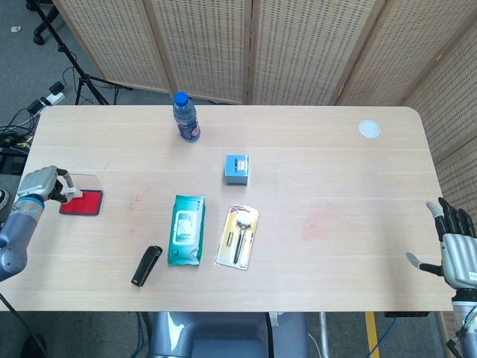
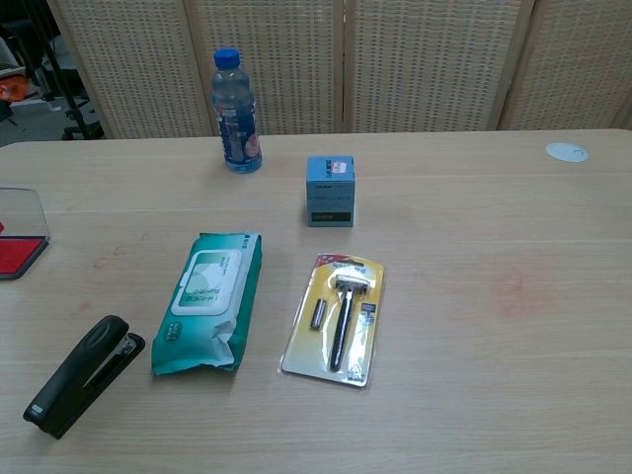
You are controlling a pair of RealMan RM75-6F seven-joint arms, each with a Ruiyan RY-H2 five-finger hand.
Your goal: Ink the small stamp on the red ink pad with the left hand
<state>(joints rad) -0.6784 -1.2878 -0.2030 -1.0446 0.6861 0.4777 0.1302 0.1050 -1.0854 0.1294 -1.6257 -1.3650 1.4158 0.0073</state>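
Looks like the small white stamp [image 1: 72, 194] is gripped by the left hand [image 1: 41, 184] at the flat red ink pad's [image 1: 82, 203] 9 o'clock edge, so pressing down is probably needed next.

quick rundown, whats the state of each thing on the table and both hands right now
left hand: holds the small stamp at the table's left edge
red ink pad: open, clear lid up
water bottle: upright, blue cap on
blue box: closed, standing
wipes pack: lying flat, flap shut
razor pack: sealed, flat
stapler: closed, lying flat
right hand: empty, fingers apart
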